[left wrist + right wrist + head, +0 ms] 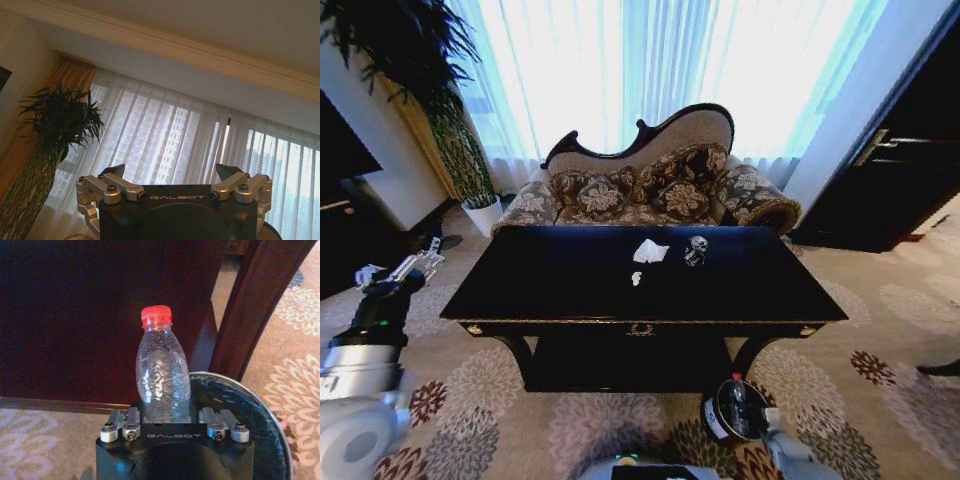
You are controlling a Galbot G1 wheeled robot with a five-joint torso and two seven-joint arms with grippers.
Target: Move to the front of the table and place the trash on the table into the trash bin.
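Left gripper (428,257) is raised at the left of the table (520,290), off its left end and above the carpet (500,400); in the left wrist view its fingers (114,172) are spread wide with nothing between them, pointed up toward the curtains (200,150) and a plant (55,130).

On the glossy black tabletop, near the centre and toward the far edge, a crumpled tissue (650,251) is seen, with a tiny scrap (637,278) just in front of it and a crushed shiny wrapper (696,250) to the right of the tissue. All three are apart from both grippers. A sofa (650,185) is set behind the table.

Right gripper (167,410) is held low in front of the table's right leg, opening around a clear bottle (162,372) with a red cap (156,315), upright over the bin (250,410). The bin (735,410) is seen on the carpet, just in front of the table's lower shelf, right of centre.
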